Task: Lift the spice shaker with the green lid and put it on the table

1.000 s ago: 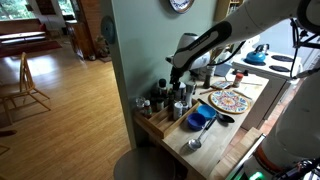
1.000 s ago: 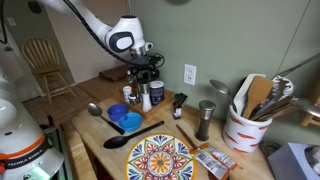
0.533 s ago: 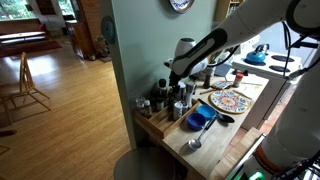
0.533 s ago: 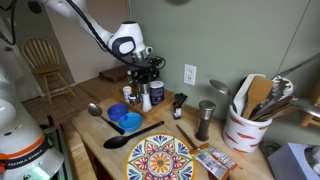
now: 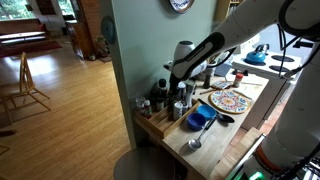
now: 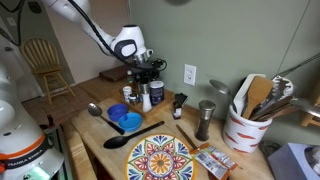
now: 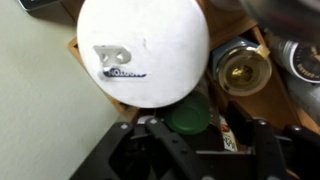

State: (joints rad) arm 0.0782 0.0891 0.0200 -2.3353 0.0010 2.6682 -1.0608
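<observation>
The wrist view looks straight down on the spice shaker's green lid (image 7: pixel 188 117). It sits between my gripper's (image 7: pixel 205 138) two dark fingers, close to the left one (image 7: pixel 150 140). The jaws stand apart, and a strip of label shows between the lid and the right finger (image 7: pixel 266 140). In both exterior views the gripper (image 5: pixel 178 88) (image 6: pixel 147 80) hangs low over the jars on the stepped spice rack (image 5: pixel 152 122) at the wall end of the wooden table (image 5: pixel 215 148) (image 6: pixel 95 132). There the shaker is hidden behind the fingers.
A big white lid (image 7: pixel 143 50) and a gold-lidded jar (image 7: pixel 243 68) crowd the shaker. On the table lie a blue bowl (image 6: pixel 128 122), a metal spoon (image 6: pixel 93 110), a black ladle (image 6: pixel 125 141), a patterned plate (image 6: pixel 160 160), a pepper mill (image 6: pixel 205 120) and a utensil crock (image 6: pixel 250 125).
The arm has come down a little over the spice rack. The jars, bowl and plate have not moved.
</observation>
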